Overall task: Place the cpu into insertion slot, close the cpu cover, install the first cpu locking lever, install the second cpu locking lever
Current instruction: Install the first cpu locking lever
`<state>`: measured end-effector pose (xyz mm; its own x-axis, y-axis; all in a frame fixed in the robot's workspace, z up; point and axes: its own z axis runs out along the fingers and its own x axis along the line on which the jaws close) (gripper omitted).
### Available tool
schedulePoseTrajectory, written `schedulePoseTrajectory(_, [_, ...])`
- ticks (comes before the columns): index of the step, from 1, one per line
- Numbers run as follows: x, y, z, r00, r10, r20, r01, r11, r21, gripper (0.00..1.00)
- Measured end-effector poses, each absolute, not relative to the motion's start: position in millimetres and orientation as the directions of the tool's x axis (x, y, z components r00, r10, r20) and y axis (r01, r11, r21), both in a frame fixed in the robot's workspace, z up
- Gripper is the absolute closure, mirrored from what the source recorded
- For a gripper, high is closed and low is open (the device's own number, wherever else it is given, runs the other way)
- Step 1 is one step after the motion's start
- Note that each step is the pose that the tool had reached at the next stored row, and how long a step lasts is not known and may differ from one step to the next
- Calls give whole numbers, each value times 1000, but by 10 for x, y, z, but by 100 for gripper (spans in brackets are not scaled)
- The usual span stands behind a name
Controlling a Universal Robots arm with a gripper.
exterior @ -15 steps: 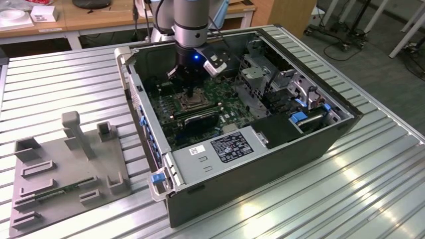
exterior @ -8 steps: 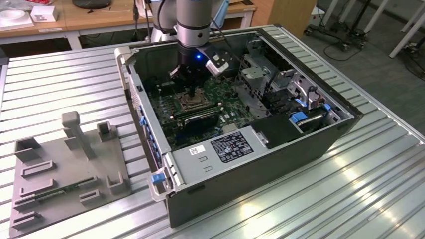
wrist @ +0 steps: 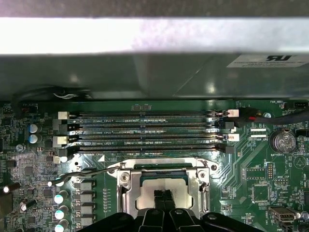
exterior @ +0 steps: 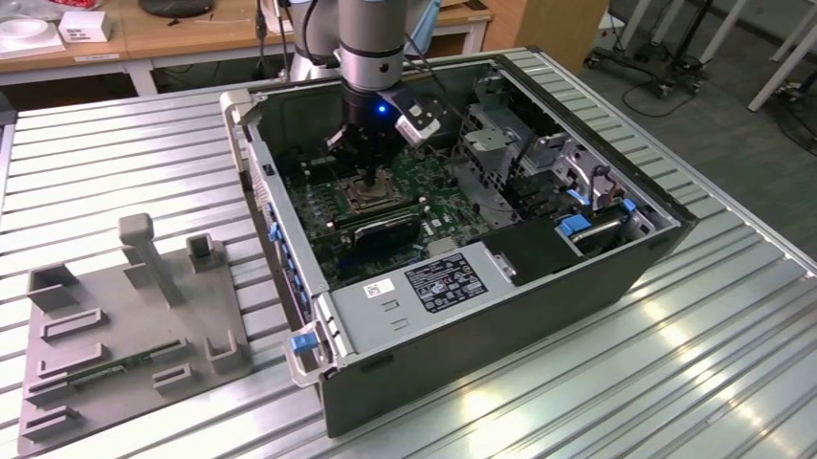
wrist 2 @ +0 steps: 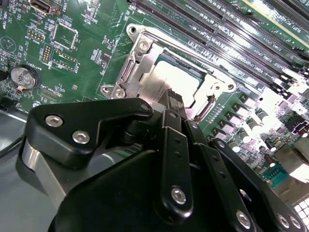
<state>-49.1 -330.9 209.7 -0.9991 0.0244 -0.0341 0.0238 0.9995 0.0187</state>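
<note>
The cpu point(wrist: 164, 185) point(wrist 2: 175, 76), a silvery square chip, lies flat in the insertion slot point(exterior: 362, 196) on the green motherboard point(exterior: 422, 177). The cpu cover point(wrist: 126, 193) point(wrist 2: 136, 72) lies down around it as a silvery frame. My gripper point(wrist: 163, 198) point(wrist 2: 175, 100) point(exterior: 370, 184) is shut, its black fingertips point(wrist: 159, 197) pressed together with nothing between them, and stands on or just above the chip's top. A thin wire locking lever point(wrist: 91, 171) point(wrist 2: 183, 50) runs along the socket's edge; I cannot tell whether it is latched.
Long black memory slots point(wrist: 145, 130) run beside the socket, with capacitors point(wrist: 60, 198) and a coin battery point(wrist: 282, 141) nearby. The open computer case point(exterior: 275, 229) walls in the board, with a drive cage point(exterior: 562, 182). A grey fixture tray point(exterior: 128, 325) sits on the slatted table.
</note>
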Motion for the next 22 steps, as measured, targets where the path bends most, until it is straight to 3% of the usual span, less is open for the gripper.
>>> schedulePoseTrajectory(22, [-491,-3307,2172,-999,24,-34,24,1000,20,89])
